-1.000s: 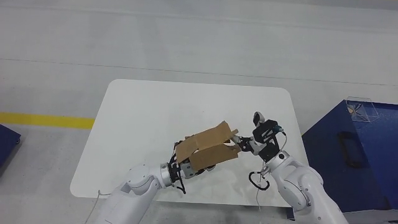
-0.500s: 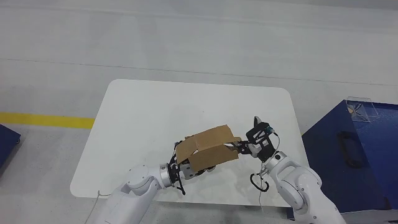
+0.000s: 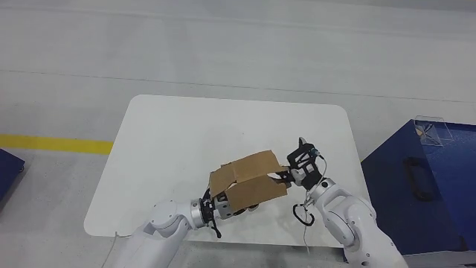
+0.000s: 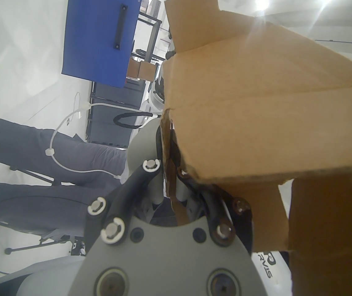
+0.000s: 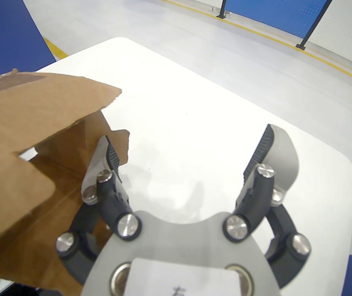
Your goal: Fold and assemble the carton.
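A brown cardboard carton (image 3: 249, 177), partly opened with loose flaps, hangs tilted above the near part of the white table (image 3: 186, 130). My left gripper (image 3: 221, 207) is under its near-left end. In the left wrist view the left gripper (image 4: 176, 186) is shut on a lower flap of the carton (image 4: 256, 109). My right gripper (image 3: 295, 168) is at the carton's right end. In the right wrist view the right gripper (image 5: 188, 152) stands open, with one of its fingers (image 5: 109, 155) right against a flap edge of the carton (image 5: 25, 118) and the other over bare table.
A blue cabinet (image 3: 424, 186) stands just past the table's right edge. The far half of the table (image 5: 212, 106) is bare white surface. Both arms are close to the table's near edge.
My right gripper has moved left and closer to the carton's right end. The carton hangs about as before in the left gripper.
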Robot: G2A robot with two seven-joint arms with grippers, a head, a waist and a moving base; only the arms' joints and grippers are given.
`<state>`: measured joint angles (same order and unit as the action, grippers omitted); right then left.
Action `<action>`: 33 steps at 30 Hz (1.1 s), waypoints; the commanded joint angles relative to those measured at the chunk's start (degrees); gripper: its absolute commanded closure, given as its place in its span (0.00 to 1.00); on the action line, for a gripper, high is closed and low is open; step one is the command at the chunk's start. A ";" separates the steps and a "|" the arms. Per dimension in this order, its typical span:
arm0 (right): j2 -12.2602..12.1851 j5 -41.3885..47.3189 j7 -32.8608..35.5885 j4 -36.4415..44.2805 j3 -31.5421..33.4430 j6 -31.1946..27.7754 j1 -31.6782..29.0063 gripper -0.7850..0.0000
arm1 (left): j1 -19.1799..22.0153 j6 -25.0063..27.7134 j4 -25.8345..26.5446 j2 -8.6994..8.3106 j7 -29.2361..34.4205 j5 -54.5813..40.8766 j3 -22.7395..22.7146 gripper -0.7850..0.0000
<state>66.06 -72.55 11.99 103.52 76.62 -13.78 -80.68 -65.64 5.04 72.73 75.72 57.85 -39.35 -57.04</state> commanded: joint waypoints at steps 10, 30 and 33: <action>-0.83 2.93 -2.54 1.50 7.75 -2.60 -4.78 0.00 | -0.92 2.14 1.28 0.01 -2.14 -1.53 -1.11 1.00; -0.45 11.28 -10.73 7.92 10.06 -2.79 -8.42 0.00 | -0.14 7.40 -0.53 0.30 -3.22 3.47 0.06 1.00; -0.58 8.55 -8.45 10.01 8.93 -4.71 -8.53 0.00 | 0.15 7.31 -0.87 0.36 -3.94 5.26 0.65 1.00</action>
<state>65.54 -62.35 2.55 112.77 86.05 -17.80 -89.25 -65.57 12.45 71.94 76.04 54.07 -34.62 -56.64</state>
